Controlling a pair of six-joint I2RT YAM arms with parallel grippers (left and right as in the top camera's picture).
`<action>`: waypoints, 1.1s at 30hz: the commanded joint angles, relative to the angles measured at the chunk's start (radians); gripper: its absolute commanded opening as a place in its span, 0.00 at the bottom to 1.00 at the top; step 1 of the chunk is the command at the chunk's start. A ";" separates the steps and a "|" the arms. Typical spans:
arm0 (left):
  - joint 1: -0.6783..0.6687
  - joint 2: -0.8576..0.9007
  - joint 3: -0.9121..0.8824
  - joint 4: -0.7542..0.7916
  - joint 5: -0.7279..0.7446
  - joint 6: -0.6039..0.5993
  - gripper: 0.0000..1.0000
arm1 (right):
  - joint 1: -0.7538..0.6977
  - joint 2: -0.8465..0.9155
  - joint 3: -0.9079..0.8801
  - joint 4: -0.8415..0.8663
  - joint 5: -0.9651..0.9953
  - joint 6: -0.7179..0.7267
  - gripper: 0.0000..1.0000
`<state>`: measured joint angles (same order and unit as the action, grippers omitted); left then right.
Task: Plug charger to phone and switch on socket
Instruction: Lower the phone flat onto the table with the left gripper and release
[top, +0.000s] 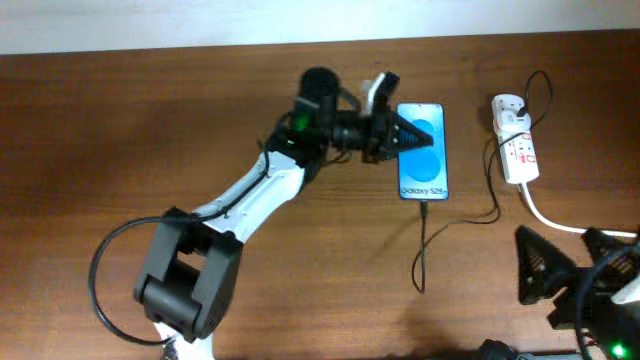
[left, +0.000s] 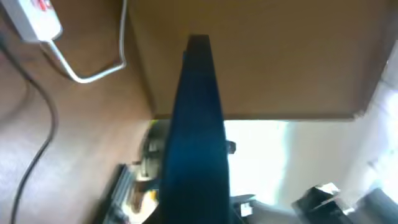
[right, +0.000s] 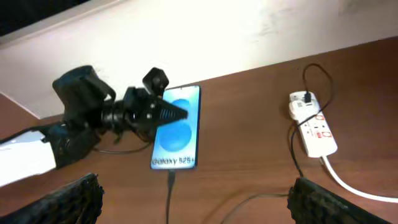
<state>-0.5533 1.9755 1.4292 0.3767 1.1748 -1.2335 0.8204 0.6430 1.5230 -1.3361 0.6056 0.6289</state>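
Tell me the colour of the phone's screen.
Bright blue with a darker blue circle on the phone; clearest in the right wrist view.

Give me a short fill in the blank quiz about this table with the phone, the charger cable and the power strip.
1. The phone screen reads "Galaxy ___".
2. The left gripper holds up the phone, while the right gripper stands ___.
3. The charger runs from the phone as a thin ___ cable.
4. The socket trails a thick ___ cord.

Missing words: S25; open; black; white.
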 joint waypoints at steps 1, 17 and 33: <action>0.054 -0.012 0.122 -0.494 -0.256 0.666 0.00 | -0.003 0.015 -0.029 -0.013 0.032 0.043 0.99; 0.255 0.371 0.122 -0.839 -0.374 1.067 0.21 | -0.003 0.552 -0.124 0.058 0.032 0.386 0.99; 0.188 0.381 0.258 -1.159 -0.861 0.916 0.99 | -0.005 0.566 -0.124 0.026 0.035 0.510 0.99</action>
<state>-0.3565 2.2795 1.7206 -0.7525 0.5606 -0.3088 0.8204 1.2129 1.4040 -1.2980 0.6281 1.1259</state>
